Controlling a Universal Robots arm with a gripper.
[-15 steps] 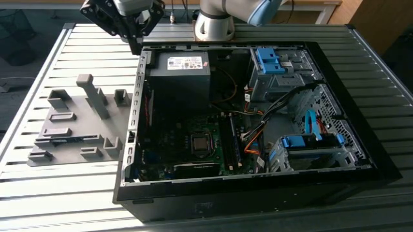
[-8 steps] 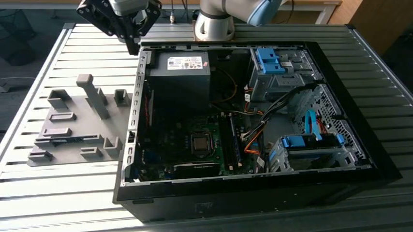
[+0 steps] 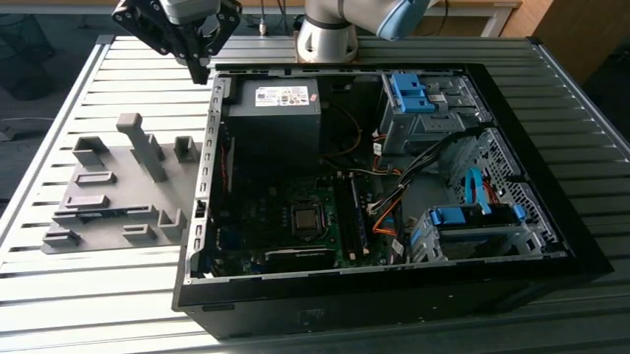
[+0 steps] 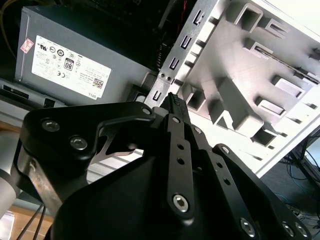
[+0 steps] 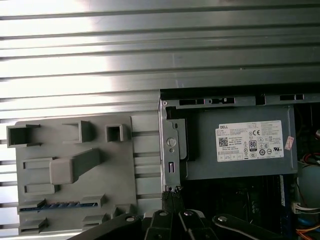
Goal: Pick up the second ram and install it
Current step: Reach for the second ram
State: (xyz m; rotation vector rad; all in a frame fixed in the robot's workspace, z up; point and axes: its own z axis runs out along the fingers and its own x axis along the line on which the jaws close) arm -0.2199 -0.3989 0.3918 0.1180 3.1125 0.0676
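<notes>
One end effector hangs above the far corner of the open computer case on the exterior view's left. Its fingers are pressed together and grip nothing. One stick, the second ram, lies in a long slot near the near edge of the single grey holder tray. The tray rests on the slatted counter, left of the case in the exterior view, and the stick is well apart from the end effector. Its blue-green edge also shows in the first wrist view. Inside the case sit one grey power supply and two blue drive-bay latches, one far and one near.
</notes>
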